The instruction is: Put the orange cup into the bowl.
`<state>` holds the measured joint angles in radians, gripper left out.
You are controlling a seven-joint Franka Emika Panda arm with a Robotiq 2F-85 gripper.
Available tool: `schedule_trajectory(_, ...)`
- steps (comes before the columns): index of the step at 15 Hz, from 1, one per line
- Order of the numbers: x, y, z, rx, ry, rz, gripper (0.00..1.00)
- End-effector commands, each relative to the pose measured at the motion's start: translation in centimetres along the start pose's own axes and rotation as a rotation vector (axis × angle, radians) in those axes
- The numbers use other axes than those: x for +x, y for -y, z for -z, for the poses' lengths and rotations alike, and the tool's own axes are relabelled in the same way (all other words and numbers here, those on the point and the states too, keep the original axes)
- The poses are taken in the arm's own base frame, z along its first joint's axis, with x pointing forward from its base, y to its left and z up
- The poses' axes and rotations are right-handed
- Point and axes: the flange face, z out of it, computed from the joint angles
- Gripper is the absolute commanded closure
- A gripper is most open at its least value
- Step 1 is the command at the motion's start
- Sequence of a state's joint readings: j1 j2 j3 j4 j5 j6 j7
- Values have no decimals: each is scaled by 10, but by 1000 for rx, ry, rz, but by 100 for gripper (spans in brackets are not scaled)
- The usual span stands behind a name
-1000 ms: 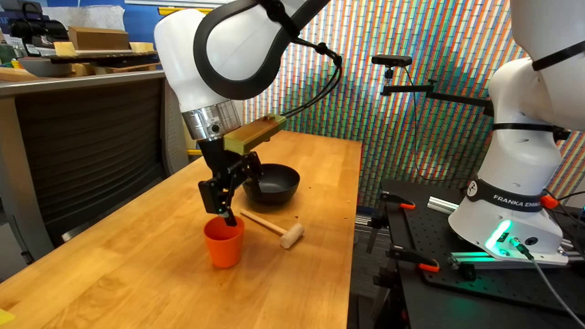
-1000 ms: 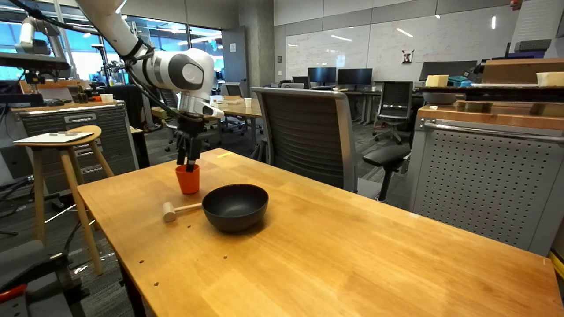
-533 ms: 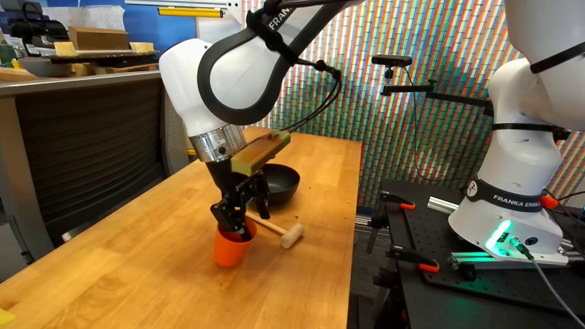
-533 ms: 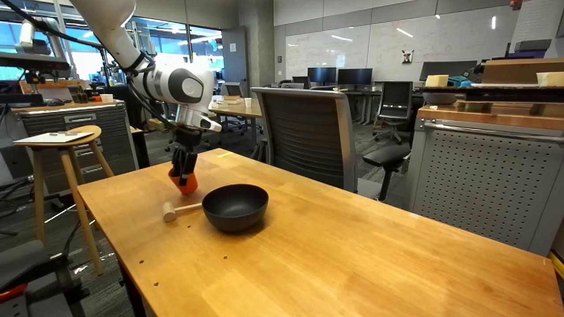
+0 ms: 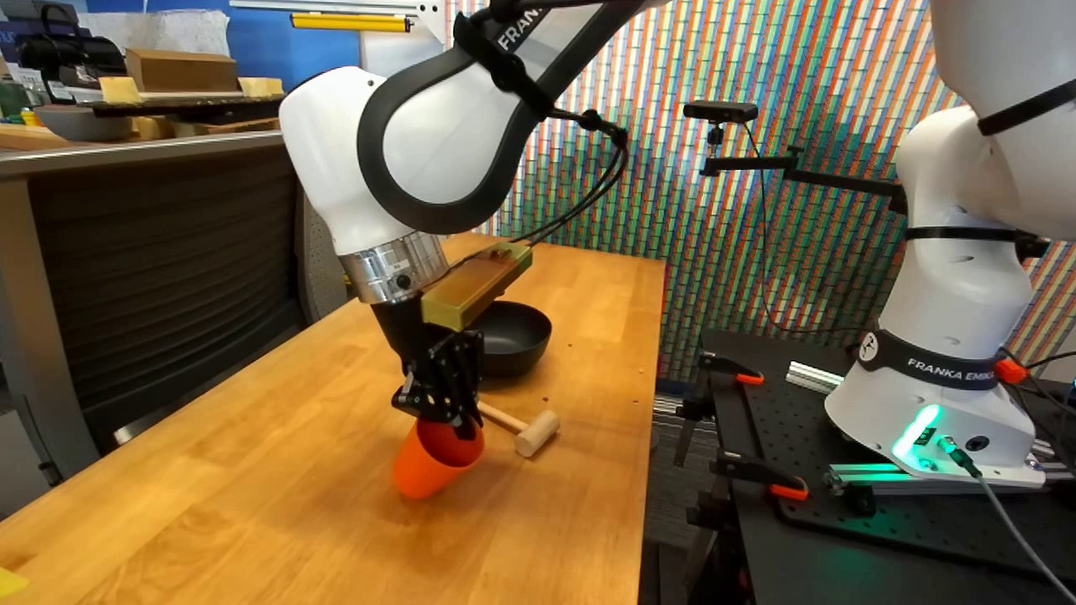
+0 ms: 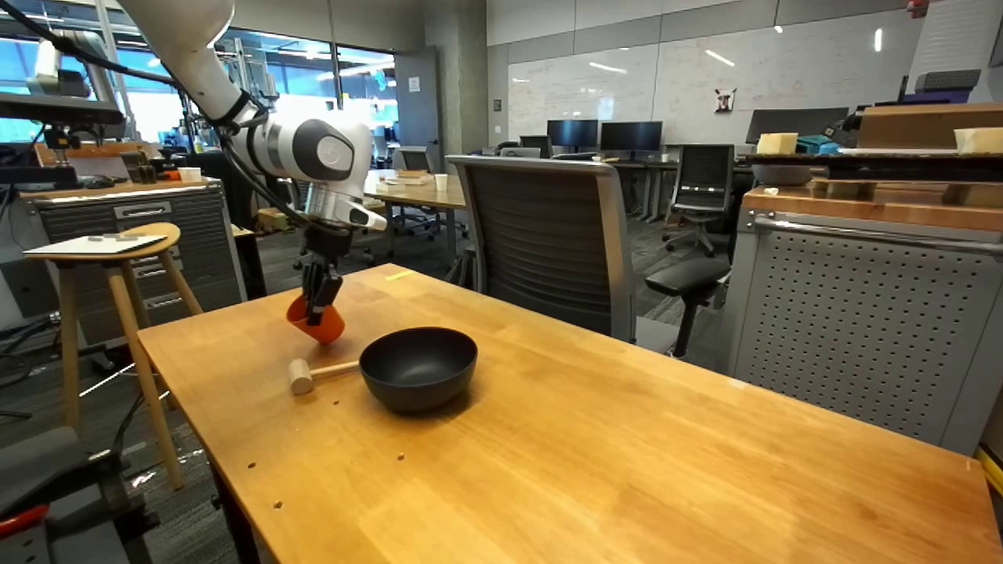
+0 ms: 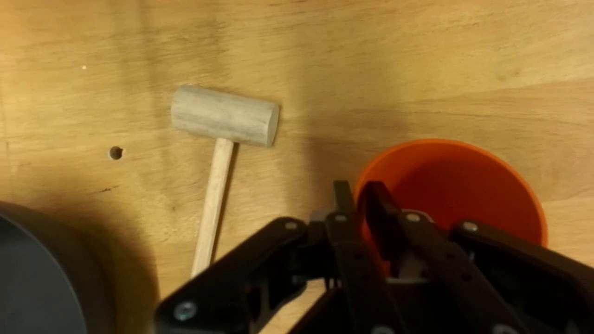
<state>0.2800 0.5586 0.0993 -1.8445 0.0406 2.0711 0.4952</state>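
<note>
As can be seen in the wrist view, pinches with the gripper (image 7: 358, 195) a small piece of wall at the rim of the orange cup (image 5: 427, 467), with one finger inside, one outside, and almost no gap between. Find this cup clearly tilted in both exterior views, with the bottom very low at the table (image 6: 595, 446); impossible to tell if touching or just lifted. See also the bowl (image 6: 418, 376), near the cup but apart from it, and the wooden mallet (image 7: 222, 155), in the wrist view lying between the two.

Looks like thin plastic, so expect little weight and a rather stiff body, perhaps bending slightly at the rim under strong squeezing. Probably not fragile, but smooth, and for this reason a bit slippery. Being held at one side only, may swing or turn around the pinched place, as suggested by the leaning. Take hold, by preference, at the rim, with the inner finger well down the wall, pressing firmly but not hard. Lift slowly, carry the bottom above the mallet and the edge of the bowl, then lower gently into the middle.
</note>
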Motion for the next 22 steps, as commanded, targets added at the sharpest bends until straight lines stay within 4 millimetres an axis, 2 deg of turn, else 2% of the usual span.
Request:
schedule_trajectory(1,0,2,12,-12,-25,14,98)
schedule_trajectory(4,-24,-12,59,-45,-127,5,100)
schedule_trajectory(7,-45,-40,115,-67,-256,-75,98)
schedule_trajectory(9,-62,-63,148,-73,-311,-161,98)
schedule_trajectory(11,-76,-91,163,-76,-318,-269,98)
schedule_trajectory(13,-84,-122,159,-60,-246,-376,98)
schedule_trajectory(16,-82,-163,140,-2,-117,-473,98)
schedule_trajectory(18,-68,-181,121,68,-42,-532,98)
schedule_trajectory(22,-29,-203,85,154,45,-618,98)
